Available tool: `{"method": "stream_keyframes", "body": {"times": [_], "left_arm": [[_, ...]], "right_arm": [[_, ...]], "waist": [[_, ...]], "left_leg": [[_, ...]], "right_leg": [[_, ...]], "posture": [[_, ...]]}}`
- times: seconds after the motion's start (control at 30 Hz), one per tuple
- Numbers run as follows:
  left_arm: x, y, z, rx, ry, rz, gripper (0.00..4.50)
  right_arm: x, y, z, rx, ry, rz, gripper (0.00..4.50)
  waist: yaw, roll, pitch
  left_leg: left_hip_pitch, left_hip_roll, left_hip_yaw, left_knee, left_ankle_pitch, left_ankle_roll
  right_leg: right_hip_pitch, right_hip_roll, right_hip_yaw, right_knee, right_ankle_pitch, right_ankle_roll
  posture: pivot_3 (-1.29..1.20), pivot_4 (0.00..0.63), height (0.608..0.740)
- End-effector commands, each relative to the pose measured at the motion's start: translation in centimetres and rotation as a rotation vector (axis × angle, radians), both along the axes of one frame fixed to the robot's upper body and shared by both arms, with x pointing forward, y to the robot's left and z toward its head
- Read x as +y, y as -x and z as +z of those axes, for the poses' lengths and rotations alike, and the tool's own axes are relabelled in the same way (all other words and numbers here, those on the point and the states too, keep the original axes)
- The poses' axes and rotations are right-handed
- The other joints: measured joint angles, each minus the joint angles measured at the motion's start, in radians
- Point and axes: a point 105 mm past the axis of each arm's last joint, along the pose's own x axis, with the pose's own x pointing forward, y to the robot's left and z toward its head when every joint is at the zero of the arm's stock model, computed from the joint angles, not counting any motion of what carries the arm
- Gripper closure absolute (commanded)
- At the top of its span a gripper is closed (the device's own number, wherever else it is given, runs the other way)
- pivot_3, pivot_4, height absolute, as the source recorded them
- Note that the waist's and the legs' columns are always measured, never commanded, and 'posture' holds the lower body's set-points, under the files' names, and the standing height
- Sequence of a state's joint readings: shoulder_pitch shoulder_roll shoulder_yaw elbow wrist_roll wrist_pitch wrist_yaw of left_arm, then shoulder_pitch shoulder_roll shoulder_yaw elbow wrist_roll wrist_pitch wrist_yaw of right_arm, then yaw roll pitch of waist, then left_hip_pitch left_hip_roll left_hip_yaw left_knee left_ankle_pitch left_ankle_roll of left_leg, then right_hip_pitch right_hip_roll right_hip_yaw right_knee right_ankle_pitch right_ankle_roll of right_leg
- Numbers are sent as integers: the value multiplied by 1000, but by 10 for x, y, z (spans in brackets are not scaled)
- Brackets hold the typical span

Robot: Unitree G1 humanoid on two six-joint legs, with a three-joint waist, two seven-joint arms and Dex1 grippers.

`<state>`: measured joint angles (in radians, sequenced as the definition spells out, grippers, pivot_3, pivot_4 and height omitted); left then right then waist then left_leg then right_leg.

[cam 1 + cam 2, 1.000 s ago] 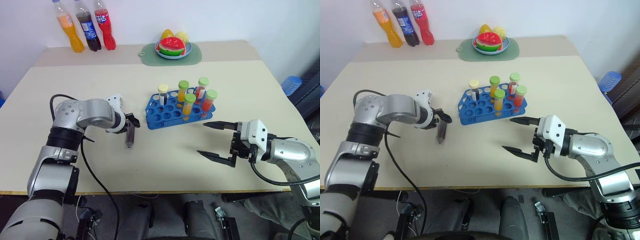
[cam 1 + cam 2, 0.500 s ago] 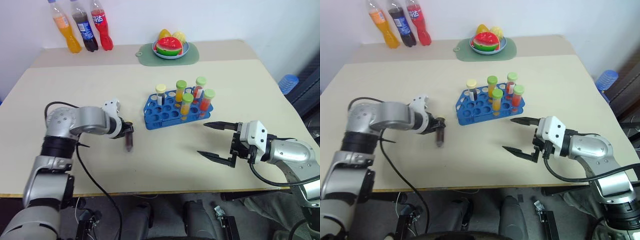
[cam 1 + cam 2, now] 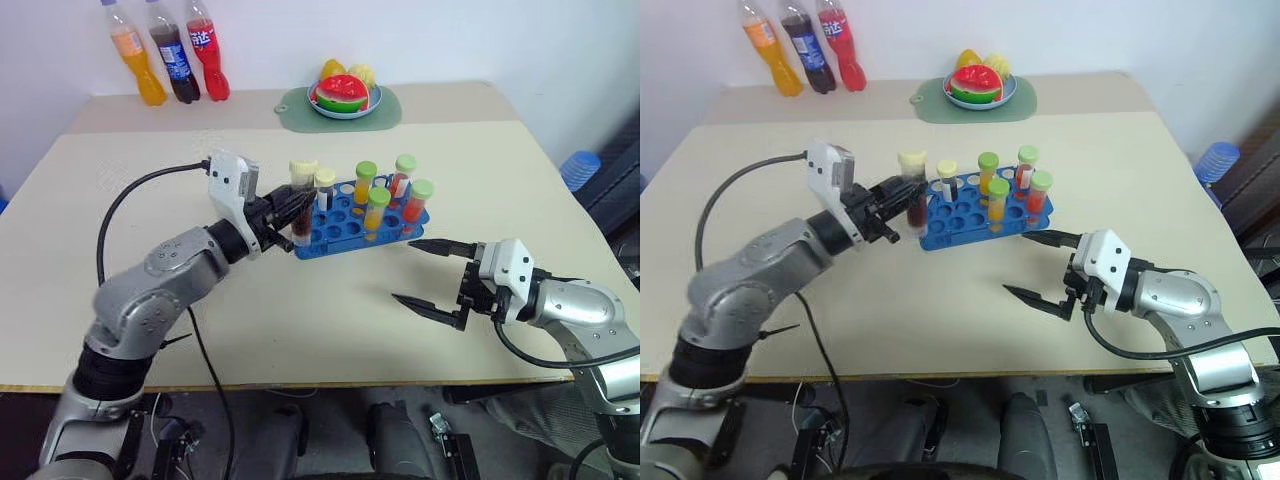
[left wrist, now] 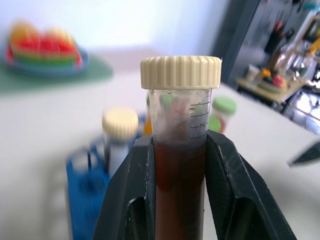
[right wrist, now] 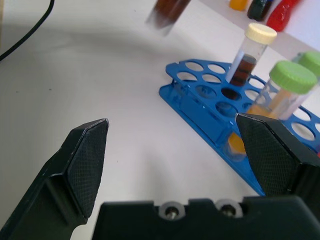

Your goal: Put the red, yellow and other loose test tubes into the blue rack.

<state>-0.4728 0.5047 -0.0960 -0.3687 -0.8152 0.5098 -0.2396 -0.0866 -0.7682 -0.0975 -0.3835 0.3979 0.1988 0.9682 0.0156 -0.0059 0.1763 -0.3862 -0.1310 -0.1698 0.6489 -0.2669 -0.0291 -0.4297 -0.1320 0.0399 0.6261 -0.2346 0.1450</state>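
My left gripper (image 3: 296,213) is shut on a test tube (image 3: 302,203) of dark brown liquid with a pale-yellow cap. It holds the tube upright above the table, just beside the left end of the blue rack (image 3: 332,238). In the left wrist view both black fingers (image 4: 134,197) clamp the tube (image 4: 180,170) below its cap. Several capped tubes stand in the rack, among them a yellow one (image 3: 376,212) and an orange-red one (image 3: 419,202), both green-capped. My right gripper (image 3: 403,270) hovers open to the right of the rack, with nothing between its fingers (image 5: 86,159).
Three soda bottles (image 3: 166,60) stand at the table's far left corner. A plate of fruit (image 3: 345,95) on a green mat sits at the back centre. A blue object (image 3: 582,168) lies beyond the table's right edge.
My left gripper shut on the brown tube lying on the table, lifted it, turned it upright and carried it right toward the rack. The right arm stayed still.
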Motion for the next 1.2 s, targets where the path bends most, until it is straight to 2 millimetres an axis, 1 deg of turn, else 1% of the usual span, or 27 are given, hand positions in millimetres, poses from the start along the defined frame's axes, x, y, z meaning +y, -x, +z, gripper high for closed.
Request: {"method": "stream_keyframes", "body": {"times": [0.03, 0.13, 0.2, 0.27, 0.47, 0.57, 0.63, 0.77, 0.87, 1.03, 1.2], "left_arm": [[-11, -1, 1, -195, -17, -13, 3719], [-24, -10, -15, -305, -77, 46, 3719], [-28, -17, -25, -298, -66, 78, 3719], [-33, -19, -34, -332, -93, 85, 3719], [-42, -28, -60, -281, -66, 95, 3719], [-46, -29, -65, -266, -54, 83, 3719], [-46, -31, -70, -250, -59, 84, 3719], [-47, -33, -76, -227, -50, 80, 3719], [-50, -34, -81, -206, -71, 67, 3719], [-57, -37, -82, -204, -58, 38, 3719], [-59, -41, -83, -208, -60, 27, 3719]], "right_arm": [[-6, -1, 13, -50, 2, -20, 0], [-8, 1, 14, -49, 9, -30, 0], [-11, 4, 14, -47, 14, -38, 0], [-14, 5, 14, -45, 20, -50, 0], [-18, 7, 16, -43, 23, -70, 0], [-19, 7, 18, -44, 24, -74, 0], [-20, 7, 18, -45, 25, -80, 0], [-19, 7, 18, -47, 23, -85, 0], [-19, 7, 18, -48, 19, -88, 0], [-18, 6, 16, -48, 12, -93, 0], [-17, 6, 15, -43, 2, -104, 0]], "waist": [[0, 0, 0], [0, -1, 0], [0, -1, 0], [0, -1, 0], [-1, -1, 0], [-1, -1, 0], [-1, -1, 0], [-1, -1, -1], [-1, -1, -1], [1, -1, -2], [1, -1, -1]], "left_leg": [[0, 0, 0, 0, 0, 0], [0, 0, 1, 0, -1, 1], [0, 0, 1, 0, -1, 2], [-1, 0, 1, 1, -1, 3], [-1, 0, 1, 1, -2, 4], [-1, 0, 1, 2, -2, 4], [-1, 0, 1, 2, -2, 4], [-1, 0, 1, 2, -2, 4], [0, 0, 1, 2, -2, 4], [0, 0, 1, 3, -2, 5], [0, 0, 1, 3, -2, 5]], "right_leg": [[0, 0, 0, 0, 0, 1], [0, 0, 1, -2, 2, 3], [1, 0, 1, -5, 3, 4], [2, 0, 1, -7, 5, 6], [2, 0, 2, -8, 6, 7], [2, 0, 2, -8, 6, 8], [2, 0, 2, -8, 6, 8], [3, 1, 2, -8, 6, 8], [3, 1, 2, -8, 6, 8], [4, 1, 2, -8, 6, 8], [4, 1, 2, -8, 6, 8]], "posture": [[0, 150, 740], [0, 150, 740], [0, 150, 740], [0, 150, 740], [0, 150, 740], [0, 150, 740], [0, 150, 740], [0, 150, 740], [0, 150, 740], [0, 150, 740], [0, 150, 740]]}}
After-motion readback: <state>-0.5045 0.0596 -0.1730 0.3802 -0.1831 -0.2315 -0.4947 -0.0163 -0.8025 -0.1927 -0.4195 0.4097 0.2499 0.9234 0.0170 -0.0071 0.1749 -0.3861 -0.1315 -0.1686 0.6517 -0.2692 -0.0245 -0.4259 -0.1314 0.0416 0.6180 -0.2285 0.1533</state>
